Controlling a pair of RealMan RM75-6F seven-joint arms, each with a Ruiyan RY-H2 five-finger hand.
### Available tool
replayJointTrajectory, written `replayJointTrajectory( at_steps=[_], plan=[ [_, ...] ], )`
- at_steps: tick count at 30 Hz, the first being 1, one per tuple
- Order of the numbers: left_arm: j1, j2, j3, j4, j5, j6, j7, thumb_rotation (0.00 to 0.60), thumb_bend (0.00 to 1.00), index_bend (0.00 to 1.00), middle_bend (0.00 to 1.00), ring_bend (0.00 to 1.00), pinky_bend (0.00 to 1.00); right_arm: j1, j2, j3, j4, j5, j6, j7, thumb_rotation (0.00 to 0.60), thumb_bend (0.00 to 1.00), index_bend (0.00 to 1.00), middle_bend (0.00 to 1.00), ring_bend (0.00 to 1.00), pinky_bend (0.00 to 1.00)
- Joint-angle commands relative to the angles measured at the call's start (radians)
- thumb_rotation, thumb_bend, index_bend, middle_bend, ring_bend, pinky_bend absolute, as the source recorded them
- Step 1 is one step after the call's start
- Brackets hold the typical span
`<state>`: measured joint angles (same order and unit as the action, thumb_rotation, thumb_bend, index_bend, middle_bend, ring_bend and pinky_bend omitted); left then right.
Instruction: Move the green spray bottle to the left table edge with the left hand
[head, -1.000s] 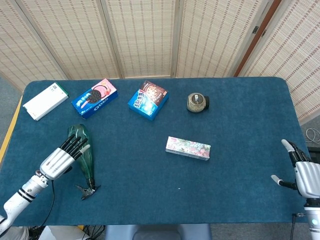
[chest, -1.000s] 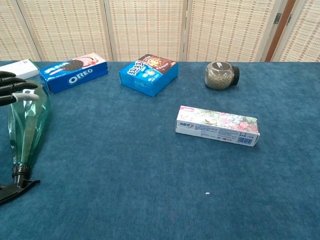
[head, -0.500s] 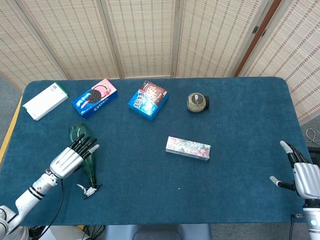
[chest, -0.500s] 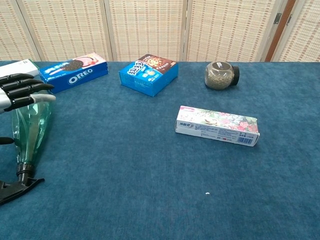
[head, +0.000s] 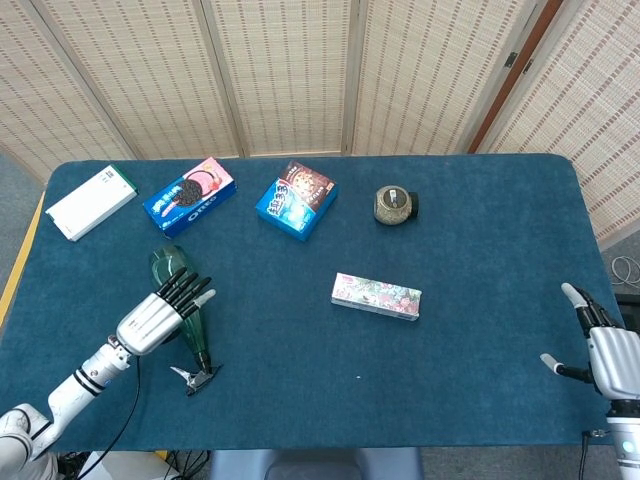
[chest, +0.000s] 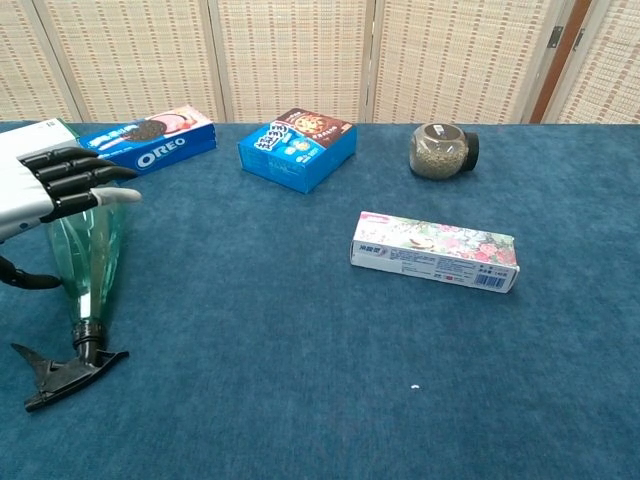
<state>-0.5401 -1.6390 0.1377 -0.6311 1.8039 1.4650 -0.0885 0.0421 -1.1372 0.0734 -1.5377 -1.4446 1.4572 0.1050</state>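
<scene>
- The green spray bottle (head: 185, 305) lies on its side near the front left corner of the table (head: 480, 340), with its black trigger head (chest: 62, 367) towards the front edge.
- Your left hand (head: 160, 312) rests over the bottle body with the fingers (chest: 80, 178) stretched out and slightly apart; I cannot tell if the thumb is under the bottle, so I do not call it a grip.
- Close the fingers around the thick part of the body before you pull, because the round plastic will probably roll or turn.
- Then carry it sideways to the left edge, low over the cloth.
- Your right hand (head: 605, 345) is spread and holds nothing, near the front right corner.
- The table has a dark blue cloth; behind it stand woven folding screens (head: 280, 70).
</scene>
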Motion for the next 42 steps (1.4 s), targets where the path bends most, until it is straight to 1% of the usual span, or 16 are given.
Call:
replayJointTrajectory(
  at_steps=[1,5,11,15,19,26,33,42],
  plan=[
    [-0.004,0.002,0.001,-0.018,0.003,0.002,0.009,0.600,0.00,0.00,0.00,0.00,0.00,-0.001,-0.001,-0.001,0.001,-0.001,0.001,0.002,0.600,0.00,0.10,0.15,0.21,0.41],
    [-0.003,0.011,-0.001,-0.056,0.002,0.005,0.021,0.600,0.00,0.00,0.00,0.00,0.00,-0.004,-0.002,-0.003,0.005,0.001,0.001,0.006,0.600,0.00,0.10,0.15,0.21,0.41],
    [-0.010,0.037,-0.001,-0.141,0.013,0.009,0.055,0.600,0.00,0.00,0.00,0.00,0.00,-0.006,-0.007,-0.006,0.010,0.001,-0.002,0.013,0.600,0.00,0.10,0.15,0.21,0.41],
    [-0.017,0.058,0.000,-0.205,0.018,-0.003,0.085,0.600,0.00,0.00,0.00,0.00,0.00,-0.003,-0.011,-0.007,0.013,-0.002,-0.007,0.016,0.600,0.00,0.10,0.15,0.21,0.41],
    [-0.023,0.068,-0.002,-0.236,0.017,-0.024,0.102,0.600,0.00,0.00,0.00,0.00,0.00,-0.003,-0.013,-0.009,0.013,-0.003,-0.009,0.017,0.600,0.00,0.10,0.15,0.21,0.41],
    [-0.025,0.076,-0.007,-0.243,0.015,-0.034,0.112,0.600,0.00,0.00,0.00,0.00,0.00,-0.007,-0.015,-0.011,0.016,0.001,-0.010,0.020,0.600,0.00,0.10,0.15,0.21,0.41],
    [-0.015,0.100,0.007,-0.235,0.030,-0.030,0.132,0.600,0.00,0.00,0.00,0.00,0.00,-0.009,-0.018,-0.015,0.020,0.002,-0.014,0.024,0.600,0.00,0.10,0.16,0.21,0.41],
    [-0.018,0.077,0.006,-0.190,0.036,-0.036,0.128,0.600,0.00,0.00,0.00,0.00,0.00,-0.009,-0.017,-0.015,0.017,0.003,-0.017,0.021,0.600,0.00,0.10,0.16,0.21,0.41]
  ],
)
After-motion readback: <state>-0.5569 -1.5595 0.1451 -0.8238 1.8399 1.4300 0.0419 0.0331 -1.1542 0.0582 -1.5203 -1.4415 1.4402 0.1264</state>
